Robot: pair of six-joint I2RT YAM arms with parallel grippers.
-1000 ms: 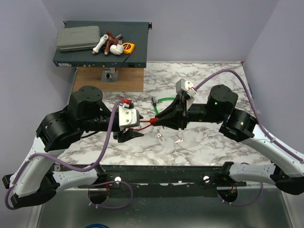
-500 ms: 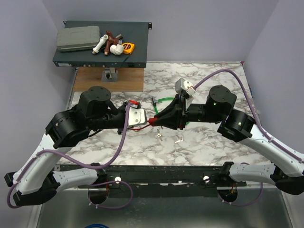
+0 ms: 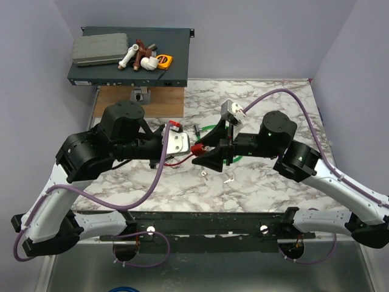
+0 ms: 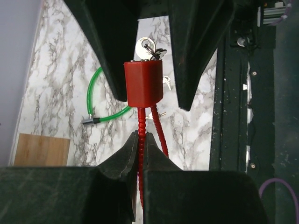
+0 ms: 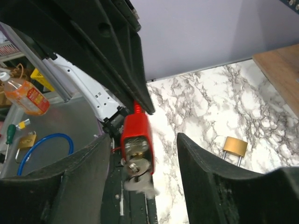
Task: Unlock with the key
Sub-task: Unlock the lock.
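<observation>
A red cable lock (image 4: 143, 84) hangs in the air between the two grippers. My left gripper (image 4: 141, 135) is shut on one strand of its red ribbed cable (image 4: 160, 131), just below the lock body. The key (image 4: 146, 47), small and silvery with a ring on it, sticks out of the body's end face. In the right wrist view the key (image 5: 138, 175) looks blurred. My right gripper (image 5: 142, 140) is open, with one finger on each side of the red lock body (image 5: 136, 133) and touching neither. From above, the lock body (image 3: 197, 149) sits where the two grippers meet.
A green cable lock (image 3: 213, 128) lies on the marble table behind the grippers, and two small loose keys (image 3: 205, 173) lie in front. A brass padlock (image 5: 235, 146) rests on the table. A black shelf (image 3: 130, 58) with tools and a wooden board (image 3: 140, 101) stand back left.
My left gripper moved in towards the centre and closed on the red cable. My right gripper, which was shut at the lock's end, has opened and shifted slightly left.
</observation>
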